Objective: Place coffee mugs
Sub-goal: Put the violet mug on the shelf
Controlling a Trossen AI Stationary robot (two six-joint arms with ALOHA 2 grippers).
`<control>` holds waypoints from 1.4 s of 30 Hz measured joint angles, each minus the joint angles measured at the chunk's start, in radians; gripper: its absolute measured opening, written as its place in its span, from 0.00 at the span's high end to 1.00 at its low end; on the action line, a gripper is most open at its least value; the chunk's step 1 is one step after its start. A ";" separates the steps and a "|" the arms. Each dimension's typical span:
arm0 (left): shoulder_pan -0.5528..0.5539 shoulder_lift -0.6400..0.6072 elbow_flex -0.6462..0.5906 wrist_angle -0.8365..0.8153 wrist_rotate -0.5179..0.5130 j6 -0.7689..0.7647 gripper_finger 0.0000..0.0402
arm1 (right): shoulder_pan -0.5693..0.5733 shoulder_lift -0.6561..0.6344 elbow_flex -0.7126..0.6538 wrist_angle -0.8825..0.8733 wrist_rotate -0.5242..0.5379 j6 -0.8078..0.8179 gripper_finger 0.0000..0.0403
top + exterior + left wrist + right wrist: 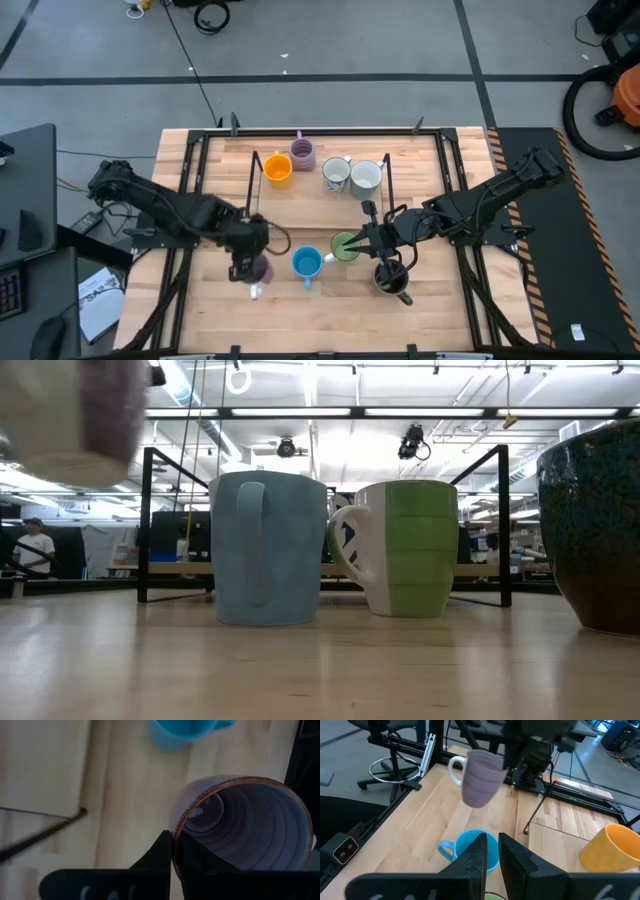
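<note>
In the high view, the left gripper (250, 262) holds a lavender ceramic mug (259, 270) above the front of the wooden table (200, 310), just beside a blue handled mug (306, 263); a green-striped mug (344, 247) sits next in the row, under the right gripper (362, 240), with a dark brown speckled mug (392, 279) just in front of that arm. Farther back, inside the black wire rack (252, 172), stand an orange mug (277, 170), a second purple mug (302, 154), a patterned white mug (335, 174) and a pale white-grey mug (366, 176). The low view shows the lavender mug (75, 420) lifted clear of the table, while the blue mug (268, 548), green-striped mug (405, 548) and dark brown speckled mug (592, 525) stand upright. In the left wrist view, the fingers (162, 855) pinch the lavender mug's (250, 827) rim. In the right wrist view, that gripper (491, 851) has a narrow gap between its fingers, holding nothing, above the green-striped mug.
</note>
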 joint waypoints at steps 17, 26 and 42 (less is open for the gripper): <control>0.271 0.091 0.176 -0.090 -0.001 0.348 0.96 | 0.000 0.000 0.000 -0.001 0.000 0.000 0.87; 0.372 0.178 0.225 -0.108 -0.026 0.532 0.96 | 0.000 0.000 0.000 -0.001 0.000 0.000 0.87; 0.537 0.207 0.226 -0.110 -0.059 0.724 0.96 | 0.000 0.000 0.000 -0.001 0.000 -0.008 0.87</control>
